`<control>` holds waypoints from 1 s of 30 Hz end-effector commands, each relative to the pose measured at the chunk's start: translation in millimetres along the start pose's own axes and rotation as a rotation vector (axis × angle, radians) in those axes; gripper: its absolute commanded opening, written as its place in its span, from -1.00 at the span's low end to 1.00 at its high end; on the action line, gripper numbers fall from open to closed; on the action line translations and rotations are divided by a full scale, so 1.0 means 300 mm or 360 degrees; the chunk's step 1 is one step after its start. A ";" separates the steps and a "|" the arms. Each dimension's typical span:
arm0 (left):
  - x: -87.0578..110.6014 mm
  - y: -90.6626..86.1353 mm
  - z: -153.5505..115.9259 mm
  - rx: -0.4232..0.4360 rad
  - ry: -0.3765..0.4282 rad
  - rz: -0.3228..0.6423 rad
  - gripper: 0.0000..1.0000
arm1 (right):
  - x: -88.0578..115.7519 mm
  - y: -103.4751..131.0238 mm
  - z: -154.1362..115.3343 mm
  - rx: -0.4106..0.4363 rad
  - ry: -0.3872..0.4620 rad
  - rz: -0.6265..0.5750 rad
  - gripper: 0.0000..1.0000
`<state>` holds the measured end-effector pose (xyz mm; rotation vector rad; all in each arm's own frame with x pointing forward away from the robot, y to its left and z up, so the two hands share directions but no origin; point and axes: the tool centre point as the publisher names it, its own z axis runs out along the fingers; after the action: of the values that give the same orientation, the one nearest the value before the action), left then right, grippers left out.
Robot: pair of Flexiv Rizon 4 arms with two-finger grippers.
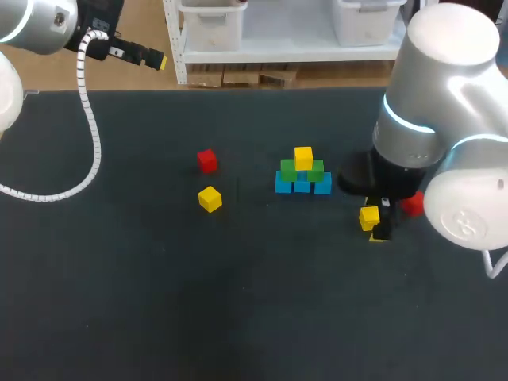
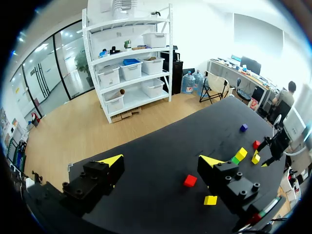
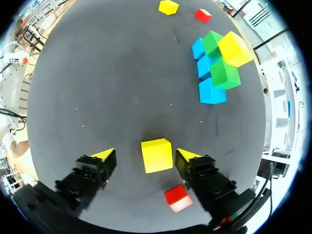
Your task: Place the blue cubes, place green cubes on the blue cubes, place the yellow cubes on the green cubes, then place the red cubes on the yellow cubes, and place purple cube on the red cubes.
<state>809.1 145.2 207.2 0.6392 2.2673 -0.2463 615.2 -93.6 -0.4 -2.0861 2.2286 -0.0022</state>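
Three blue cubes [image 1: 302, 185] lie in a row mid-table with two green cubes [image 1: 290, 169] on them and one yellow cube [image 1: 303, 157] on top. Right of this stack, my right gripper [image 3: 145, 155] is down at the table, open, with a loose yellow cube [image 3: 157, 155] between its fingers; a clear gap remains on one side. A red cube [image 3: 177, 197] lies just beside one finger. Another red cube [image 1: 207, 160] and yellow cube [image 1: 209, 198] lie left of the stack. My left gripper [image 2: 162, 161] hangs open and empty, high over the far left.
A purple cube [image 2: 243, 127] lies far off near the table's edge, seen only in the left wrist view. My right arm's bulky links [image 1: 444, 127] cover the table's right side. A white coiled cable [image 1: 87, 135] hangs from my left arm.
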 end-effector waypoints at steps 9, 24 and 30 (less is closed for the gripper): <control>-0.001 0.001 0.003 -0.0001 -0.0001 -0.0001 1.00 | -0.003 -0.012 0.012 -0.0006 -0.0004 0.0036 -0.96; -0.001 0.001 0.003 -0.0001 -0.0001 -0.0001 1.00 | 0.016 -0.133 -0.161 0.0081 -0.0050 0.0158 -1.00; -0.001 0.001 0.003 -0.0001 -0.0001 -0.0001 1.00 | -0.020 -0.205 -0.234 0.0114 -0.0058 0.0119 -1.00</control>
<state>809.1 145.2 207.2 0.6392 2.2673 -0.2463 668.0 -99.1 65.0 -1.9380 2.2402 -0.0492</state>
